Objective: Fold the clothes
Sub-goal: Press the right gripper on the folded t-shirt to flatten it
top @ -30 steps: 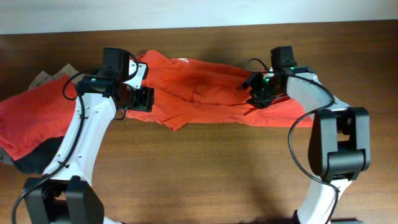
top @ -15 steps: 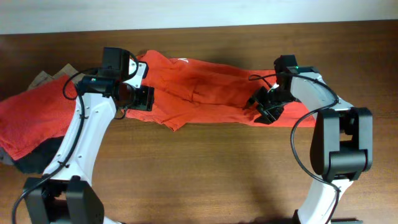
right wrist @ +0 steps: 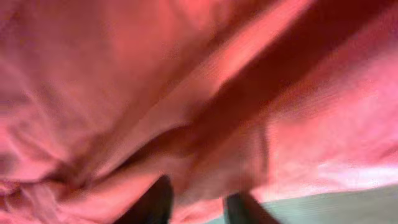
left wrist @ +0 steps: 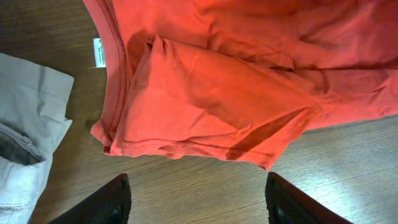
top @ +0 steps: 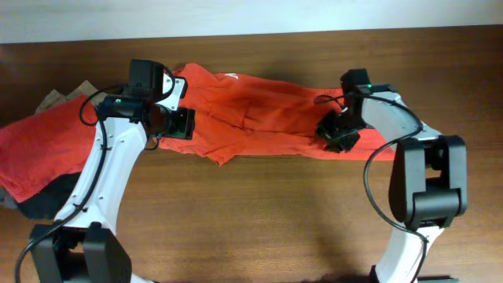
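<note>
Orange-red T-shirt (top: pixel 251 118) lay crumpled lengthwise across the far half of the table (top: pixel 259 220), stretched between the two arms. Left end effector (top: pixel 177 124) hovered over the shirt's left end, near its front edge. In the left wrist view it (left wrist: pixel 199 196) stood wide open with nothing held. Below it was a doubled fold of the shirt (left wrist: pixel 217 93), with a white label (left wrist: pixel 97 53) at the neckband. A pale grey garment (left wrist: pixel 31 124) lay just beside the shirt on bare wood. Right end effector (top: pixel 336 134) sat on the shirt's right end. The right wrist view was blurred. Its fingers (right wrist: pixel 155 202) stood narrow with a ridge of red cloth (right wrist: pixel 186 93) between them, and a firm grip could not be confirmed. A second red garment (top: pixel 39 153) lay heaped at the table's left end.
</note>
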Controlling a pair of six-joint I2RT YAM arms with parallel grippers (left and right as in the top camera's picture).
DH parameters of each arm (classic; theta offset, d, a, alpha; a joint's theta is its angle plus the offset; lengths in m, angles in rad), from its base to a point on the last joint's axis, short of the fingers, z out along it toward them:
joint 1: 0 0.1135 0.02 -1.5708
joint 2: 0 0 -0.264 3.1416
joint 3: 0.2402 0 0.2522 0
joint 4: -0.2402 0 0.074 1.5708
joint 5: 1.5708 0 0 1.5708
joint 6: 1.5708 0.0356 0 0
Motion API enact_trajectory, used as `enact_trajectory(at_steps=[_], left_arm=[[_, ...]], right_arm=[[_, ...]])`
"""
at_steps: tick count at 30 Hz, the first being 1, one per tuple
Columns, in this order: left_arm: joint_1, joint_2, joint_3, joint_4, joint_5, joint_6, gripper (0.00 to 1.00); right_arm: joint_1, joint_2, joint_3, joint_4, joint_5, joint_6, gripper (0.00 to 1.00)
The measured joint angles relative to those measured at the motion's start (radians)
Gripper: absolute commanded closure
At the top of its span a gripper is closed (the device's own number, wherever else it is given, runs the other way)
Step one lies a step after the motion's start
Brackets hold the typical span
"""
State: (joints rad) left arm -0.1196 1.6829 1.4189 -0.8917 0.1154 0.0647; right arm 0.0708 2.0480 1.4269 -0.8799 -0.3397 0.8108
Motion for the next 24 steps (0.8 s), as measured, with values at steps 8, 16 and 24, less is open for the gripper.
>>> enact_trajectory(at_steps=[8,16,24], left_arm=[[0.000,0.000,0.000,-0.003,0.000,0.000,0.31],[0.000,0.000,0.000,-0.002,0.000,0.000,0.31],[0.000,0.000,0.000,-0.003,0.000,0.000,0.31]], right_arm=[[0.031,0.000,0.000,0.059,0.015,0.047,0.96],[0.028,0.000,0.000,0.209,0.023,0.058,0.96],[0.028,0.000,0.000,0.295,0.079,0.080,0.55]])
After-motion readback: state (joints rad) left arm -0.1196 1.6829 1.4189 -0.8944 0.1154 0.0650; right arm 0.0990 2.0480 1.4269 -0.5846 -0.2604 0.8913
